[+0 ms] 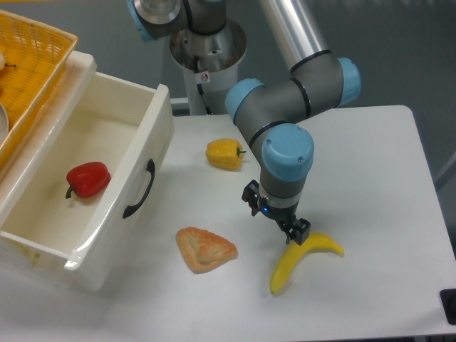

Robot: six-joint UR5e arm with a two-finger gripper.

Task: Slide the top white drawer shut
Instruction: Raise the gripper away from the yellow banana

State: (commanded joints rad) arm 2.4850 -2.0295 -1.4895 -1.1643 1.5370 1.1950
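Observation:
The top white drawer [158, 135] is pulled out at the left, its front panel with the curved black handle [139, 189] facing the table's middle. A red pepper [87, 179] lies inside it. My gripper [275, 212] points down over the table to the right of the drawer, well away from the handle. Its fingers [298, 230] stand spread, open, with nothing between them. The fingertips are well above the table, where a banana [303, 260] lies.
A yellow pepper [225, 154] lies between the drawer and the arm. A triangular pastry [205, 249] rests in front of the drawer's panel. A yellow wicker basket [32, 68] sits on top of the cabinet at the far left.

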